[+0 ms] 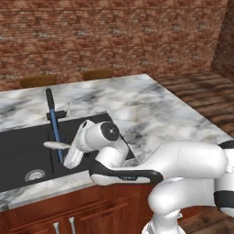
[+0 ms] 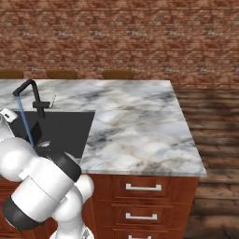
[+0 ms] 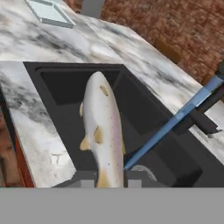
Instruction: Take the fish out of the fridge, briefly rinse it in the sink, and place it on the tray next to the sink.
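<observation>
The silvery-grey fish [image 3: 103, 127] is held by its tail end, and my gripper [image 3: 109, 177] is shut on it, one dark fingertip on each side. It hangs over the black sink [image 3: 144, 113], beside a blue stream of water [image 3: 175, 120] that slants down from the faucet. In the left base view the fish [image 1: 55, 145] pokes out leftward from my gripper [image 1: 68, 147], close to the stream [image 1: 56, 132] under the black faucet [image 1: 49, 98] and above the sink [image 1: 23, 151]. The pale tray [image 3: 47, 11] lies on the counter beyond the sink's far end.
Marble counter [image 1: 151, 107] surrounds the sink and ends at an edge on the right. A round drain [image 1: 35, 174] sits in the left basin. Brown chair backs [image 1: 39, 81] stand behind the counter, against a brick wall. Wooden drawers [image 2: 142, 187] are below.
</observation>
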Robot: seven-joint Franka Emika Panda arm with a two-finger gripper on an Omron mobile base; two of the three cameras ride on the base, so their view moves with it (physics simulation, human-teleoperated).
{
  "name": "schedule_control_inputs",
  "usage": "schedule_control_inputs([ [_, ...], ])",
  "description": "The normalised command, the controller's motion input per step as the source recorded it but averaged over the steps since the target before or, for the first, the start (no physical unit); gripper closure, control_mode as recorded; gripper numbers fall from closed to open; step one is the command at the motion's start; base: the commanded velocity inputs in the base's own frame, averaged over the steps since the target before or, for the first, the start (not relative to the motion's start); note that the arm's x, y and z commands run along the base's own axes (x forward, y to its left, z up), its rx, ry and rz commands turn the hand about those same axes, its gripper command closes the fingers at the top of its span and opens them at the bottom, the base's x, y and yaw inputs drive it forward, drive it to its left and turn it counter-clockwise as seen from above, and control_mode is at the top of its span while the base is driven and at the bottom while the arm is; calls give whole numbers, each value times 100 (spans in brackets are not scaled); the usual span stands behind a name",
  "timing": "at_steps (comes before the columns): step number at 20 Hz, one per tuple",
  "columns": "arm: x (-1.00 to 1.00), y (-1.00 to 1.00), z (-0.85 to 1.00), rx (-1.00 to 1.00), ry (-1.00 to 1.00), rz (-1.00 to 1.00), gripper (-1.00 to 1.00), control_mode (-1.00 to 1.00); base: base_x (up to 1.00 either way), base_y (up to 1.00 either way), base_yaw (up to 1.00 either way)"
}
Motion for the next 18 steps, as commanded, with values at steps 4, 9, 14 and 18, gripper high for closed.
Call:
schedule_control_inputs([
  [4,-51,-34,100,0,44,-17,100,-100,0,0,0],
  [9,-62,-71,25,0,32,-22,100,-100,0,0,0],
  [14,-42,-64,22,-20,-13,-23,100,-100,0,0,0],
  [18,-12,-15,50,-27,-49,-26,100,-100,0,0,0],
])
